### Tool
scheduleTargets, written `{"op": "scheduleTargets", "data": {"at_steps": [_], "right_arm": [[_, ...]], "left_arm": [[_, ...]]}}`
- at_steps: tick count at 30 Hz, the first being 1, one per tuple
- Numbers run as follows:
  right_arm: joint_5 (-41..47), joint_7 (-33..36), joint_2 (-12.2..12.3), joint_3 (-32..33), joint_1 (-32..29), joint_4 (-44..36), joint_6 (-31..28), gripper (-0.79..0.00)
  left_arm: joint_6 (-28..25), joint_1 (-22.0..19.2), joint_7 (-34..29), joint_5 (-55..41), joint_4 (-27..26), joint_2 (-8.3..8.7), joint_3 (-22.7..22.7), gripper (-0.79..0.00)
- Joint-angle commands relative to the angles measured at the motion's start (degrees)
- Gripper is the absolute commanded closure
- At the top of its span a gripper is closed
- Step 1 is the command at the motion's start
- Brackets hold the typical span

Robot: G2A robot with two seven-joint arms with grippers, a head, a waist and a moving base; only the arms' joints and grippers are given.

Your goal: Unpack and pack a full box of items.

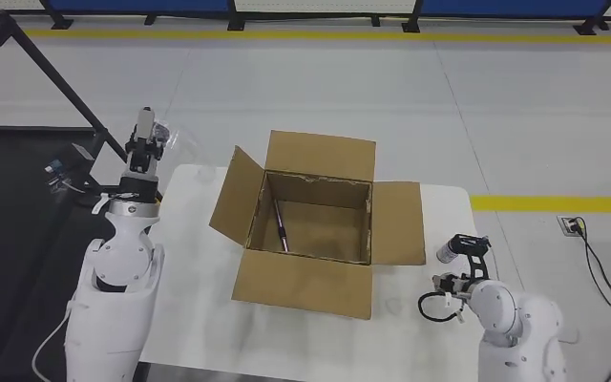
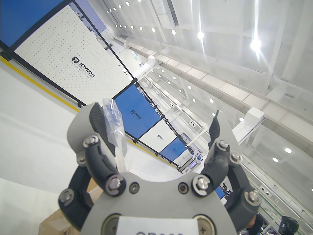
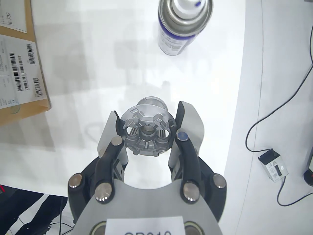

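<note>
An open cardboard box [image 1: 304,277] stands in the middle of the white table [image 1: 196,315], with a thin dark rod [image 1: 280,226] lying inside. My left gripper [image 2: 156,113] is raised off the table's left side [image 1: 145,134], pointing up, open; a clear plastic bag [image 2: 115,123] clings to one finger pad. My right gripper [image 3: 148,114] is low over the table to the right of the box [image 1: 451,283], shut on a silver gear-like metal part [image 3: 146,130]. A blue-and-white spray can [image 3: 182,18] stands upright just beyond it [image 1: 447,252].
The box's outside, covered in labels, shows beside my right gripper. The table's right edge [image 3: 242,86] runs close by the can. On the floor past it lie a power adapter [image 3: 272,163] and a cable.
</note>
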Motion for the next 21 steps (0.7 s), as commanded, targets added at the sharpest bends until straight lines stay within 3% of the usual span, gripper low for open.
{"op": "scheduleTargets", "data": {"at_steps": [1,3,6,12,13,14,15,21], "right_arm": [[0.5,-0.3,0.2,0.3,0.0,1.1,0.1,-0.105],[0.7,-0.5,0.4,0.4,0.1,2.2,0.3,-0.231],[0.6,-0.8,0.8,0.4,0.6,4.1,0.9,-0.240],[0.2,-1.6,1.4,0.3,1.7,6.7,2.2,-0.379],[0.3,-1.6,1.5,0.3,1.9,7.0,2.3,-0.453],[0.3,-1.6,1.6,0.3,2.1,7.3,2.5,-0.591],[0.5,-1.5,1.7,0.3,2.3,7.4,2.7,-0.779],[1.0,-2.2,2.2,-0.2,2.9,5.3,4.3,-0.785]], "left_arm": [[0.1,-0.2,-0.1,0.0,0.0,-0.02,0.1,-0.785],[0.1,-0.3,-0.2,0.2,0.1,-0.02,0.1,-0.785],[0.1,-0.4,-0.2,0.3,0.1,-0.03,0.1,-0.785],[0.1,-0.4,-0.2,0.5,0.1,-0.02,0.0,-0.785],[0.1,-0.4,-0.2,0.5,0.1,-0.02,0.0,-0.785],[0.1,-0.3,-0.2,0.5,0.0,-0.01,-0.1,-0.785],[0.1,-0.3,-0.2,0.4,0.0,-0.01,-0.2,-0.785],[0.0,0.1,-0.1,0.3,-0.3,0.03,-0.7,-0.785]]}}
